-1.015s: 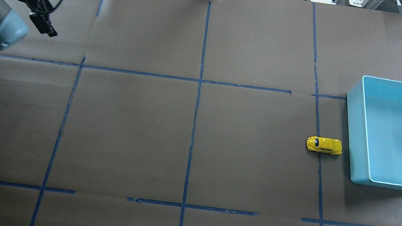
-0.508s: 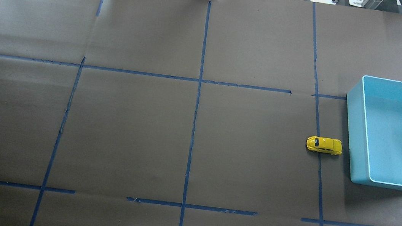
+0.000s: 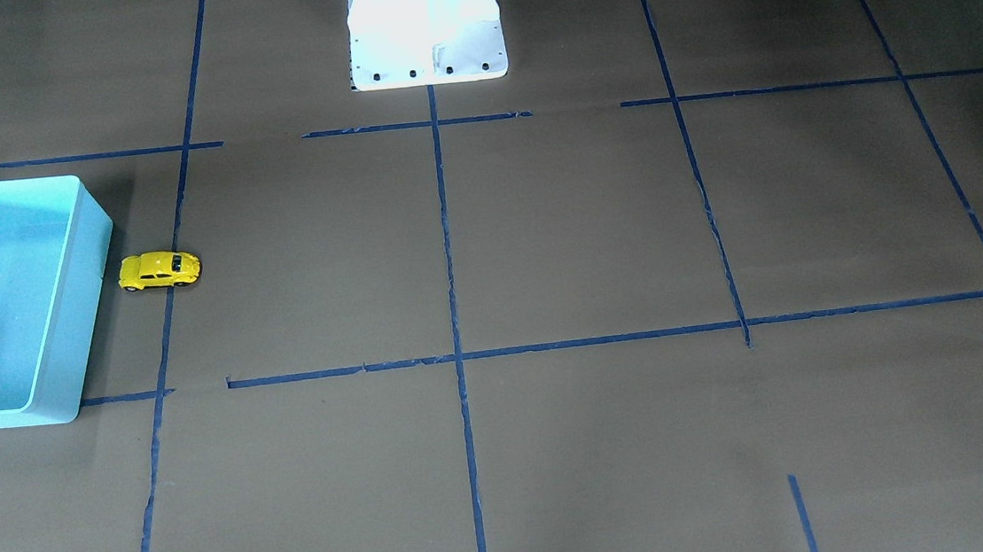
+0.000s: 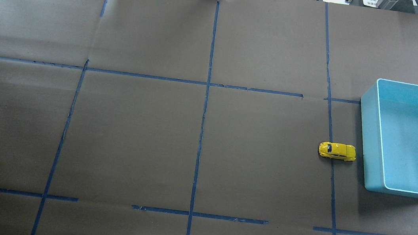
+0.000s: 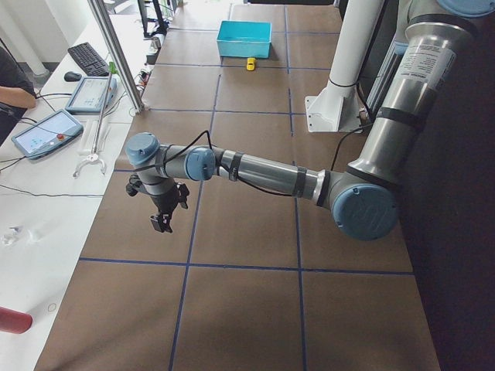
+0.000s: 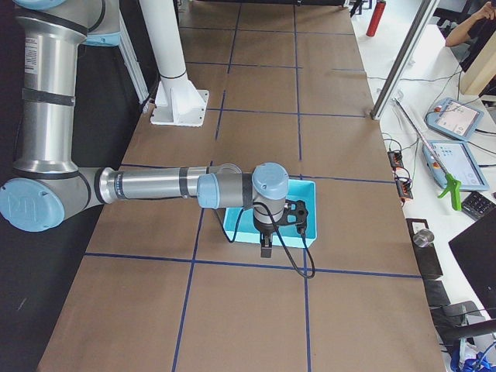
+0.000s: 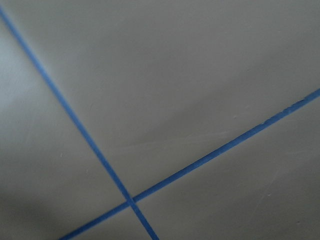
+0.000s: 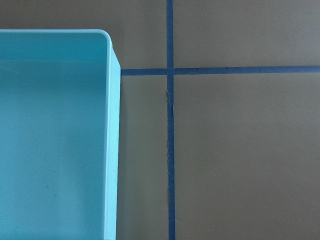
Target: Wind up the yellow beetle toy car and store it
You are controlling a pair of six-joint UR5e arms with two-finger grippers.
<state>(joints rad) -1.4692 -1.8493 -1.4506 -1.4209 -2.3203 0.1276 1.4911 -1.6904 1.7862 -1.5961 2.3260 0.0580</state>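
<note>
The yellow beetle toy car [image 4: 337, 151] stands on its wheels on the brown table, just left of the light blue bin [image 4: 416, 84] and apart from it. It also shows in the front-facing view [image 3: 159, 269] and, tiny, in the exterior left view [image 5: 250, 64]. My left gripper [image 5: 162, 220] hangs over the table's left end, far from the car. My right gripper [image 6: 265, 246] hangs by the bin [image 6: 232, 221]. Each shows only in a side view, so I cannot tell whether it is open or shut. The right wrist view shows the bin's corner [image 8: 112, 150], no fingers.
Blue tape lines [image 4: 206, 93] split the brown paper into squares. The white robot base [image 3: 425, 24] stands at the table's near edge. The bin holds nothing. Operator tablets [image 5: 42, 131] and a metal post [image 5: 116, 54] lie beyond the far edge.
My left arm and gripper have swung left out of the overhead view. The car and the bin have not moved.
</note>
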